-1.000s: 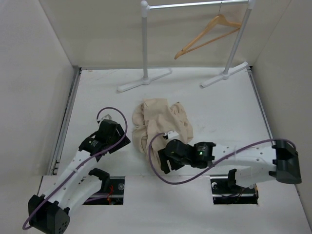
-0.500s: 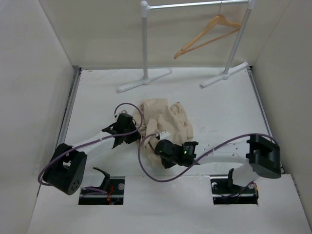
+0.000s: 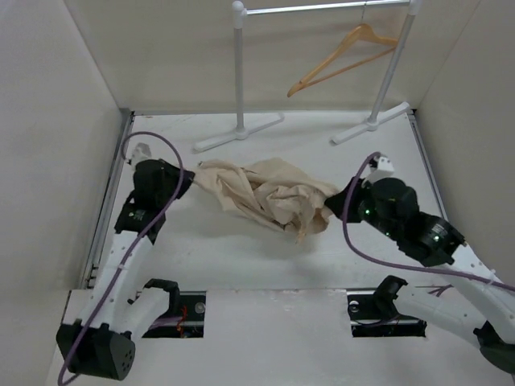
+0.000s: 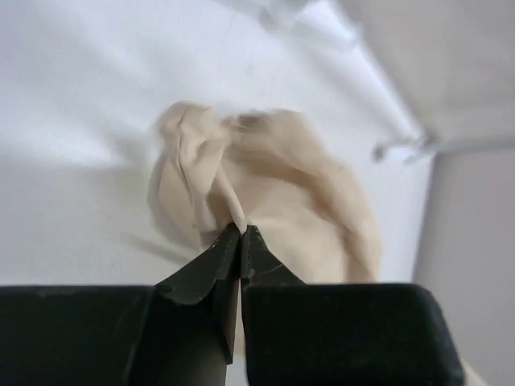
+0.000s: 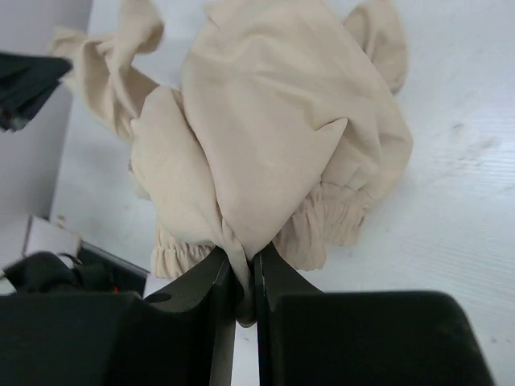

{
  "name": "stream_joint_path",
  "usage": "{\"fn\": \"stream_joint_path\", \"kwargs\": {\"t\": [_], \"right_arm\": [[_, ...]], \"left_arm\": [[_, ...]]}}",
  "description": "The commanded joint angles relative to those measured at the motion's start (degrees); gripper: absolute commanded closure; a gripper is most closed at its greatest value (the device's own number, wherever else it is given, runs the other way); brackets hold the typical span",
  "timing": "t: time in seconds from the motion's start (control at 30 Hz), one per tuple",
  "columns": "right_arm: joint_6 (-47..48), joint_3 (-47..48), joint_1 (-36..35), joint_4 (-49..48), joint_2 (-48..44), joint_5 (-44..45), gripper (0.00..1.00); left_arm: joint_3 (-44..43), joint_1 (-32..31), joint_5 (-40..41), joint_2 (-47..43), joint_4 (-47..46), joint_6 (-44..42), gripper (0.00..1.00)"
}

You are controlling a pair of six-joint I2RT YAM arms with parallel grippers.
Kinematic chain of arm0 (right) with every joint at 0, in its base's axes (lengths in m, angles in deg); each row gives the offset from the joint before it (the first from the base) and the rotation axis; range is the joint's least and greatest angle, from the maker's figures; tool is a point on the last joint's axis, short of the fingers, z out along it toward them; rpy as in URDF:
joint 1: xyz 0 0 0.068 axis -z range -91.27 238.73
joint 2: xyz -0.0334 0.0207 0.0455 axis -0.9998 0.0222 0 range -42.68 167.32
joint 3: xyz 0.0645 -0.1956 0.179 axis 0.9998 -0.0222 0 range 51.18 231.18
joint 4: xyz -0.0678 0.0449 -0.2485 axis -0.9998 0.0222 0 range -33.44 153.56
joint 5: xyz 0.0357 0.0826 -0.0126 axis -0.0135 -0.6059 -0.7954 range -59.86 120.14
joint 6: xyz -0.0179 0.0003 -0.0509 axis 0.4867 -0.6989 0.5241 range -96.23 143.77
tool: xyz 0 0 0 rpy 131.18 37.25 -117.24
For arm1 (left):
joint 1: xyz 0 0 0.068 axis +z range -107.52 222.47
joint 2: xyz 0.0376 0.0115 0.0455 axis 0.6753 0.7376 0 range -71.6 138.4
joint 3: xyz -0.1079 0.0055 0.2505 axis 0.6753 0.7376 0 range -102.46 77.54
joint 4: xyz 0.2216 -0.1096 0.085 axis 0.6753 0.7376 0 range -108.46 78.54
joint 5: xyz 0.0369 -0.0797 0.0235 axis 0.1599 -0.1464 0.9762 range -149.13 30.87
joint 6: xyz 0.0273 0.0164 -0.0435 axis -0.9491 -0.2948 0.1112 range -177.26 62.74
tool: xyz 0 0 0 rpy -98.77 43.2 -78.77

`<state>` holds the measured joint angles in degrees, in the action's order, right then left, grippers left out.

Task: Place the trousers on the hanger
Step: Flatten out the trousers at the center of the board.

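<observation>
The beige trousers (image 3: 269, 195) are bunched and stretched between my two grippers, held above the middle of the table. My left gripper (image 3: 190, 173) is shut on their left end; in the left wrist view the cloth (image 4: 265, 185) runs out of the shut jaws (image 4: 241, 233). My right gripper (image 3: 334, 197) is shut on their right end; in the right wrist view a fold of the trousers (image 5: 273, 121) is pinched in the jaws (image 5: 245, 277), and the gathered waistband hangs beside it. The tan wooden hanger (image 3: 344, 55) hangs tilted on the rack's bar at the back right.
The white garment rack stands at the back, with a left post (image 3: 239, 72), a right post (image 3: 394, 64) and two feet on the table. White walls close in the left, right and back. Two cut-outs lie near the arm bases at the front edge.
Both arms have gripped the trousers and pulled apart: the left gripper moved left and back, the right gripper moved right and back. The cloth went from a heap to a stretched, lifted bundle.
</observation>
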<state>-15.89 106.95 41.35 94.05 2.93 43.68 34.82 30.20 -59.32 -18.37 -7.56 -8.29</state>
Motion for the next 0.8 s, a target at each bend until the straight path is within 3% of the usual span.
{"fn": "stream_joint_path", "kwargs": {"t": [0.0,0.17,0.27,0.37,0.47,0.57,0.63,0.77], "right_arm": [[3.97,9.24,6.27,2.84,-1.75,-5.62,0.85],[7.84,30.23,8.49,7.76,1.85,-6.07,0.86],[7.76,43.86,6.47,10.4,4.57,-6.42,0.86],[5.31,50.48,4.45,10.93,5.2,-5.9,0.86],[3.01,45.07,6.71,9.62,3.62,-4.67,0.84],[3.1,33.22,19.15,8.57,3.79,-4.83,0.86],[0.57,23.84,29.07,3.94,4.75,-11.47,0.89],[-2.43,11.41,39.83,-5.22,6.33,-15.13,0.89]], "left_arm": [[-10.07,5.8,-0.16,-5.06,7.55,-0.63,1.0],[-29.13,12.05,-1.31,-5.07,13.0,-2.3,1.0],[-41.62,12.58,1.23,-4.1,15.2,-3.88,1.0],[-50.33,12.58,6.41,-3.49,16.61,-7.38,1.0],[-50.28,11.71,12.03,-2.79,17.31,-11.43,0.99],[-42.57,11.44,13.81,-2.61,17.84,-11.44,0.99],[-35.11,12.05,14.16,-1.56,17.41,-10.39,0.99],[-26.92,15.3,14.51,2.83,18.2,-9.43,0.99]]}}
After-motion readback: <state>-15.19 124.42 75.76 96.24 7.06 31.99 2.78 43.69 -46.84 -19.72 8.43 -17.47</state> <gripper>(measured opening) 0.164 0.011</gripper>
